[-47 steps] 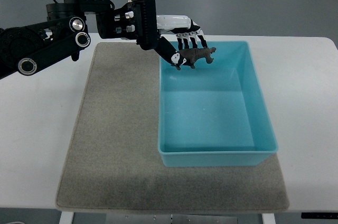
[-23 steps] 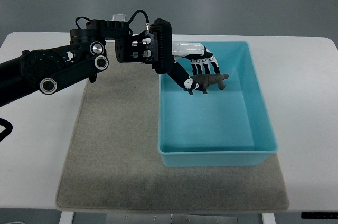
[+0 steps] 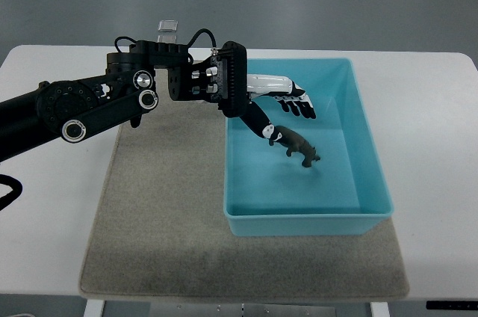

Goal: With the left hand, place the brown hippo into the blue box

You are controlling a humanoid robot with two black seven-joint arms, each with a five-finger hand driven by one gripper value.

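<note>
- Reaching in from the left edge, the black left arm stretches over the grey mat (image 3: 160, 205) and across the left wall of the blue box (image 3: 373, 175).
- The left hand (image 3: 280, 108) sits above the far part of the box, its white-and-black fingers (image 3: 299, 104) spread out flat and gripping nothing; the thumb points down toward the toy.
- The brown hippo (image 3: 301, 149) is inside the box outline, just beside the thumb tip, tilted with its head down to the right; whether it touches the thumb or rests on the box floor cannot be told.
- The box stands on the right part of the mat, which lies on the white counter (image 3: 437, 130).
- The right arm does not show.
</note>
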